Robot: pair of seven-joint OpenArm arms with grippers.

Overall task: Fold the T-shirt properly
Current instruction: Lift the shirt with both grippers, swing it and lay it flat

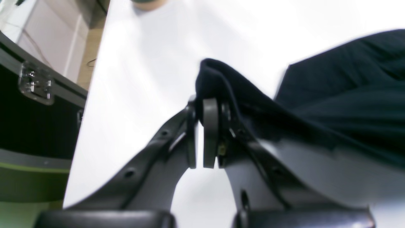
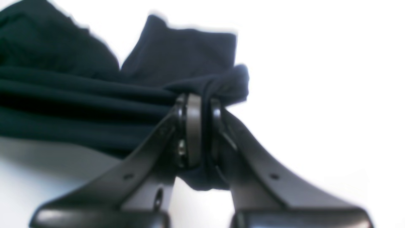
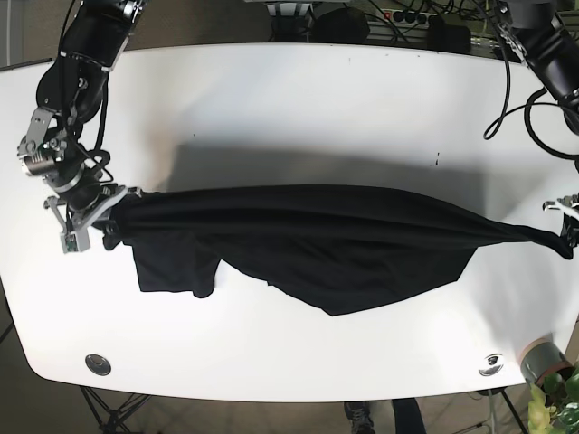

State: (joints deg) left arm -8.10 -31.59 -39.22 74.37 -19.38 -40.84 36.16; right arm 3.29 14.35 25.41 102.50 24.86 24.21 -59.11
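Closest to the lens, left gripper (image 1: 207,126) clamped on a bunched dark edge of the T-shirt (image 1: 341,104), cloth pinched between the pads and rising over the fingertips. Likewise the right gripper (image 2: 197,126), closed on a gathered wad of the same garment, folds running away in parallel ridges, a sleeve flap visible behind.

Further out, in the base view, T-shirt (image 3: 317,240) stretched across the white table (image 3: 289,99) between both grips: right gripper (image 3: 99,217) at the view's left end, left gripper (image 3: 565,237) at the far right edge. Upper edge drawn into a taut line, lower body and one sleeve sagging onto the table.

Judged purpose of the hold: tension between two opposite ends, to straighten the garment before laying it flat. No fold yet formed; task judged early. Risk noted: bunched grips may leave the cloth twisted when lowered.

Beyond the table, a dark case (image 1: 34,120) at the side.
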